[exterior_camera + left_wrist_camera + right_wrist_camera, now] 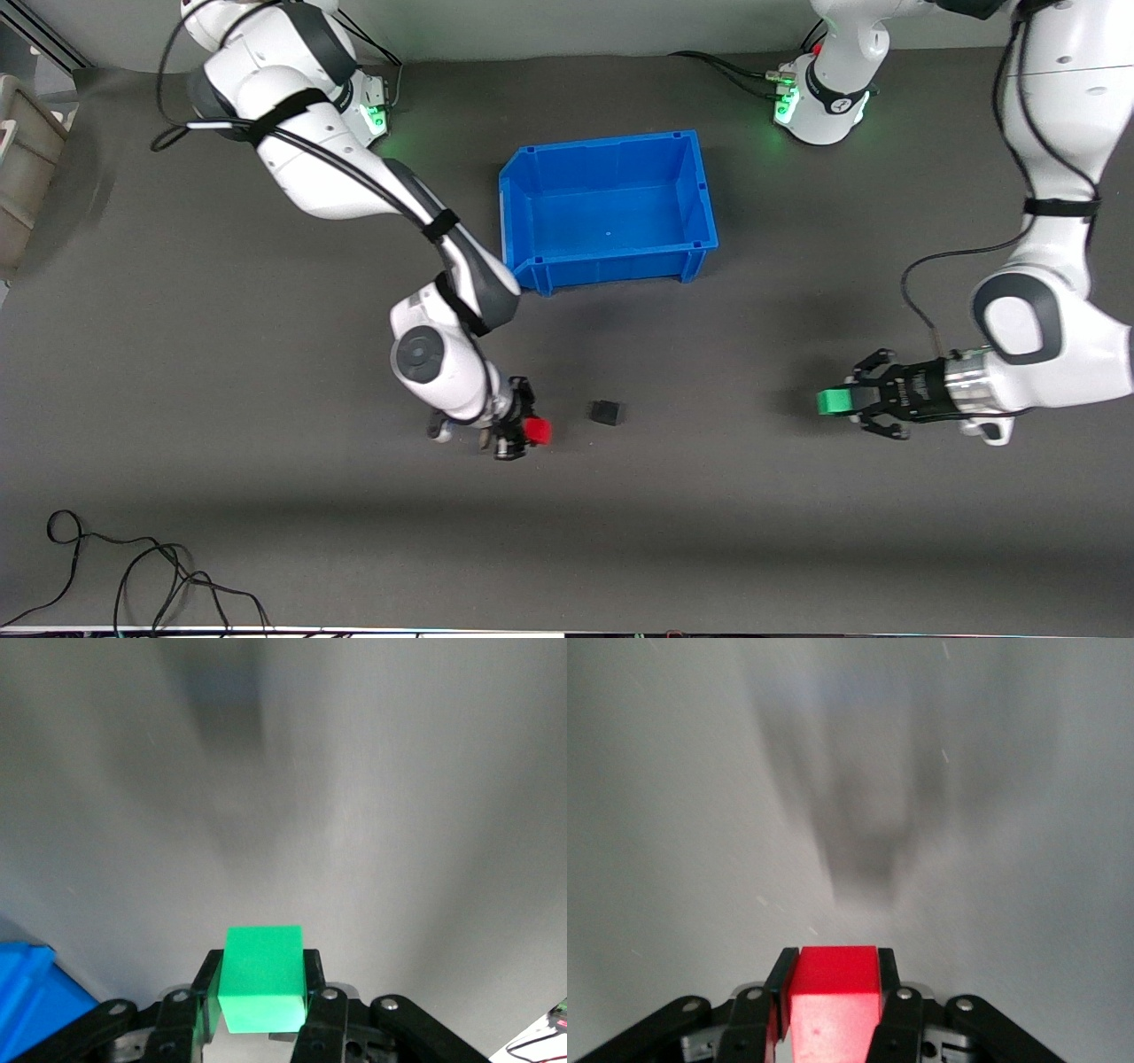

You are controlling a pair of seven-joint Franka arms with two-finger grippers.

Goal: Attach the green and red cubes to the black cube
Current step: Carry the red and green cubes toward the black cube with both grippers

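The black cube sits on the dark grey table, nearer to the front camera than the blue bin. My right gripper is shut on the red cube, close beside the black cube toward the right arm's end; the red cube shows between the fingers in the right wrist view. My left gripper is shut on the green cube, well apart from the black cube toward the left arm's end; the green cube shows in the left wrist view. The black cube shows in neither wrist view.
A blue bin stands open in the middle of the table, farther from the front camera than the cubes; its corner shows in the left wrist view. Black cables lie at the table's front edge. A grey box stands off the right arm's end.
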